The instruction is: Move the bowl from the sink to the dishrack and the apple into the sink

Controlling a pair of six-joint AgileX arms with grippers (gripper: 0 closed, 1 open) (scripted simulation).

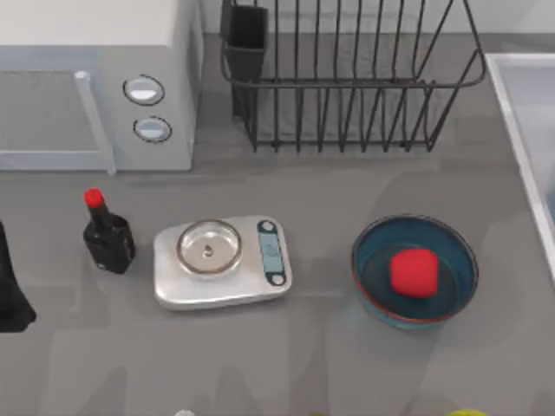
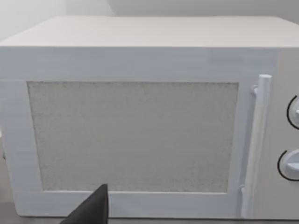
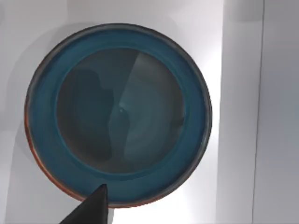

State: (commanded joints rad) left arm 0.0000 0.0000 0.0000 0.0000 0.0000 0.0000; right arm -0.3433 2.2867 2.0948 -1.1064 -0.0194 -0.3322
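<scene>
A deep-blue bowl (image 3: 119, 114) with a reddish-brown rim lies empty on the pale floor of the sink (image 3: 247, 93) in the right wrist view. My right gripper (image 3: 93, 207) hangs above it, near its rim. In the top view the sink (image 1: 527, 113) runs along the right edge. A second, alike blue bowl (image 1: 371, 276) sits on the grey counter right of centre, and the red apple (image 1: 413, 272) rests inside it. The black wire dishrack (image 1: 347, 104) stands at the back with nothing in it. My left gripper (image 2: 91, 210) faces the microwave door.
A white microwave (image 1: 95, 87) fills the back left. A dark bottle (image 1: 107, 236) with a red cap and a silver kitchen scale (image 1: 221, 262) stand on the counter left of the bowl. The rack's dark cutlery cup (image 1: 245, 43) is at its left corner. My left arm (image 1: 10, 295) sits at the left edge.
</scene>
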